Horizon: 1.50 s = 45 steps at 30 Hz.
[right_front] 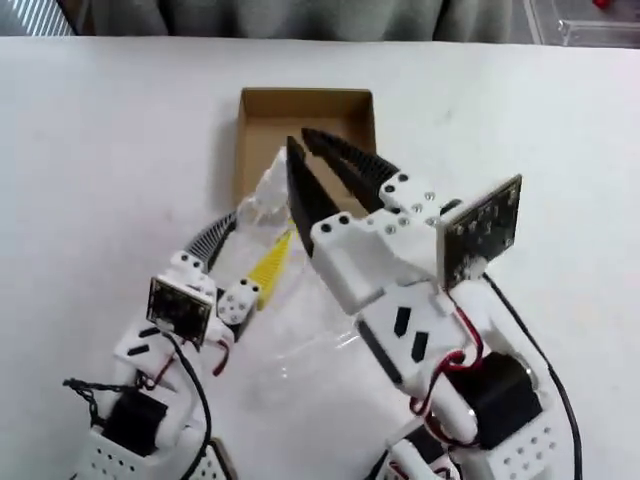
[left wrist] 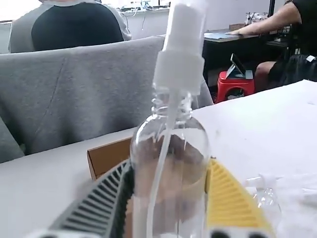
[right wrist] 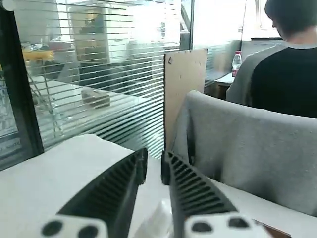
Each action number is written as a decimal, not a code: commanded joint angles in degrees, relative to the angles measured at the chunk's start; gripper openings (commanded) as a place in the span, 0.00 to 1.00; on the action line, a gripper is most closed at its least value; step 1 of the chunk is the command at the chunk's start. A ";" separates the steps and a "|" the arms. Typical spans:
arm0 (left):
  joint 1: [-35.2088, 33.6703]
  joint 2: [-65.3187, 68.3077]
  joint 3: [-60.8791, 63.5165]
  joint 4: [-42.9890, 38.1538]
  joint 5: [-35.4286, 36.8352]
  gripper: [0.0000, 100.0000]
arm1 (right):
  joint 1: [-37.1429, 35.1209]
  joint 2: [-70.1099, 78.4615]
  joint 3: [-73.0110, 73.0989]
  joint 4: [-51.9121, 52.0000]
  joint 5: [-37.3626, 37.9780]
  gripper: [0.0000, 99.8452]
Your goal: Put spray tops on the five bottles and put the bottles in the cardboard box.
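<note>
Left gripper (right_front: 260, 228): fingers clamped on a clear bottle (left wrist: 168, 163), one grey finger and one yellow on either side. The bottle is upright, just in front of the cardboard box (right_front: 305, 100) on the tabletop (right_front: 120, 120). Spray top (left wrist: 181, 54) sits on the neck (threads show below the cap, so I can't tell if it's seated). Right gripper (right_front: 300, 140) hangs over the box's near edge, black fingers slightly apart with nothing between them. What looks like a loose spray top (left wrist: 260, 181) lies on the tabletop nearby.
</note>
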 commanded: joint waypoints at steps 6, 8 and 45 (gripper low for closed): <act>-0.57 -0.84 -0.79 -1.67 -0.18 0.06 | 10.07 13.49 -2.90 -6.46 -0.97 0.02; -0.57 -0.84 -0.79 -1.67 -0.18 0.06 | 10.33 16.31 -2.90 -7.43 -0.97 0.03; -6.55 -0.48 -3.34 -2.99 9.23 0.06 | 9.89 5.32 6.68 3.65 -0.97 0.03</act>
